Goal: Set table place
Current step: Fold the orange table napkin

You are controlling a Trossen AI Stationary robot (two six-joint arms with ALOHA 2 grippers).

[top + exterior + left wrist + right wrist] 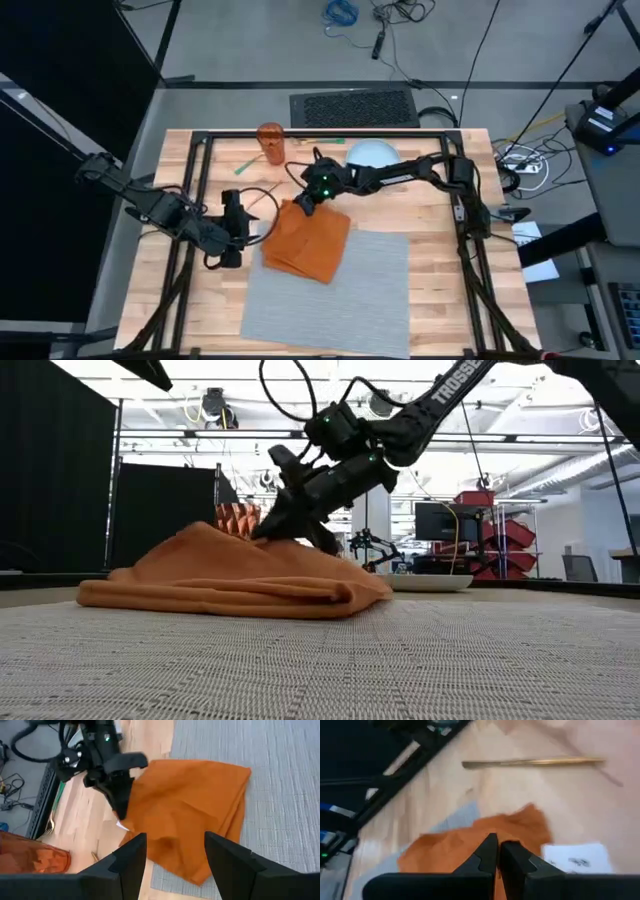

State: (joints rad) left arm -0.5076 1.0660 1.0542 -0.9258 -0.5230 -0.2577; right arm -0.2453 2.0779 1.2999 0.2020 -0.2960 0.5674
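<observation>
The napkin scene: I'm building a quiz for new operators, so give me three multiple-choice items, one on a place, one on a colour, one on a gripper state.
1. Where does the napkin lie?
A. Partly on the placemat
B. On the plate
C. In the cup

2. What colour is the napkin?
A. Grey
B. Orange
C. Blue

3. How is the right gripper?
A. Wide open
B. Out of view
C. Fingers shut on the napkin

Answers: 1 A, its lower edge overlaps the mat's corner from above; 2 B, orange in every view; 3 C, the right wrist view shows the fingers pinching the cloth.
</observation>
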